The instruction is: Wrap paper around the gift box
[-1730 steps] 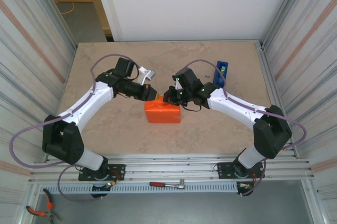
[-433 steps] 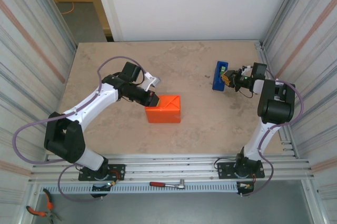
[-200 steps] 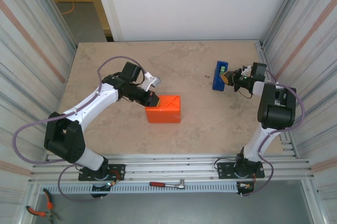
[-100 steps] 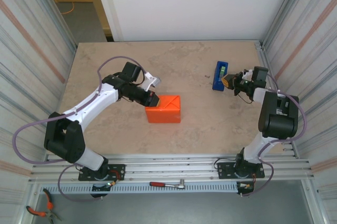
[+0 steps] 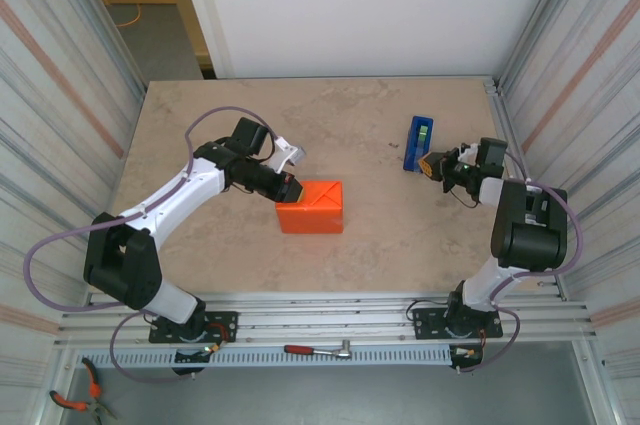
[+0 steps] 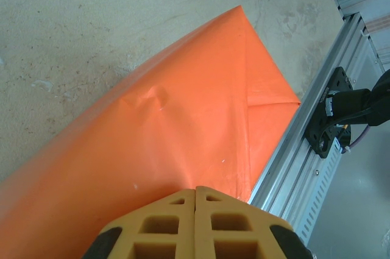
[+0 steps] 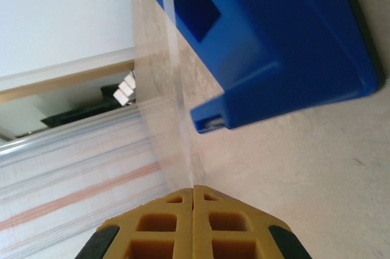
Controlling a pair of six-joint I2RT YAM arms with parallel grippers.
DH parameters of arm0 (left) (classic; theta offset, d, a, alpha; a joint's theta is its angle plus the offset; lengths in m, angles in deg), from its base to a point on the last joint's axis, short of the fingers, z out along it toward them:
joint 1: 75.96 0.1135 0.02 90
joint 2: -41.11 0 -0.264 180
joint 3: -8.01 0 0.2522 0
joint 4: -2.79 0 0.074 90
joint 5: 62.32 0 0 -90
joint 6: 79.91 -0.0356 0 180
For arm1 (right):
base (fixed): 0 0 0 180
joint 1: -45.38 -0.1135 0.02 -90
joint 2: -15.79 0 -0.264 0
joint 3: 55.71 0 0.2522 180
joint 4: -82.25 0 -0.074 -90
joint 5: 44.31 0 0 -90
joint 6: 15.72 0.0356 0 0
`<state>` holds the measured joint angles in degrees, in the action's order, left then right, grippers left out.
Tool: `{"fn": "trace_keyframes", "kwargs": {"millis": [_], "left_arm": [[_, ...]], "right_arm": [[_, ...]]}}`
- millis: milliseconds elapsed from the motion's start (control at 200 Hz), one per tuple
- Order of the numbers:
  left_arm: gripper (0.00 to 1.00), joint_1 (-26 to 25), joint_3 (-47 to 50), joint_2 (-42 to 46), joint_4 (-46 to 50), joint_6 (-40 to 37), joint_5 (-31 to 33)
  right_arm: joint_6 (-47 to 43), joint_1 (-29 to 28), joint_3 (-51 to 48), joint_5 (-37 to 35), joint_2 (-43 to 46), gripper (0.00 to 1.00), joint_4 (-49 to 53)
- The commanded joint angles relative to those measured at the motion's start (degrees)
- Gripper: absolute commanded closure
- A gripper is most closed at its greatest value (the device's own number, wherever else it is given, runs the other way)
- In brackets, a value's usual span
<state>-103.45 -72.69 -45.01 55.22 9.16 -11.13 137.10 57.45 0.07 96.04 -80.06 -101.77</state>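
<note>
A beige stone-look table (image 5: pixel 200 115) sits between ribbed side walls (image 5: pixel 60 95), white panel (image 5: pixel 360 5) behind.

Brightness: bright, even, diffuse throughout.
Shadows: faint, soft-edged on the table (image 5: pixel 350 125).
Glare: mild sheen on the paper (image 6: pixel 183 119) toward 1 o'clock.
Blur: tape strip (image 7: pixel 177 88) and background at 9 o'clock smeared.
Distortion: side walls (image 5: pixel 70 95) splay at 3 and 9 o'clock.

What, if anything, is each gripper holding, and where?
The right gripper pinches the free end of the clear tape strip running from the blue dispenser. The left gripper, shut, rests on the orange paper, holding nothing.
</note>
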Motion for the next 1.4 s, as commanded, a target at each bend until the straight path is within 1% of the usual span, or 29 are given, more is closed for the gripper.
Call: {"fn": "trace_keyframes", "kwargs": {"millis": [0, 426, 646, 681, 1077, 1152, 1393], "left_arm": [[1.00, -2.0, 2.5, -2.3, 3.5, -1.2, 2.5], [1.00, -2.0, 2.7, -2.1, 3.4, -1.2, 2.5], [1.00, -2.0, 2.7, -2.1, 3.3, -1.2, 2.6], [1.00, -2.0, 2.7, -2.1, 3.3, -1.1, 2.6], [1.00, -2.1, 2.7, -1.9, 3.4, -1.2, 2.8], [1.00, -2.1, 2.7, -1.9, 3.4, -1.3, 2.9], [1.00, -2.1, 2.8, -1.9, 3.4, -1.3, 2.9]], "right_arm": [[0.7, -0.5, -1.9, 1.2, 1.2, 1.00, -0.5], [1.3, 0.0, -4.4, -0.9, -3.0, 1.00, -3.8], [3.7, -0.3, -4.9, -2.3, -6.6, 1.00, -8.3], [6.1, -0.4, -4.9, -2.4, -7.3, 1.00, -9.2], [14.4, -2.9, -6.4, -3.5, -15.5, 1.00, -21.4], [15.1, -3.0, -6.8, -3.4, -15.7, 1.00, -22.9], [15.1, -3.3, -6.7, -2.2, -13.3, 1.00, -22.9]]}}
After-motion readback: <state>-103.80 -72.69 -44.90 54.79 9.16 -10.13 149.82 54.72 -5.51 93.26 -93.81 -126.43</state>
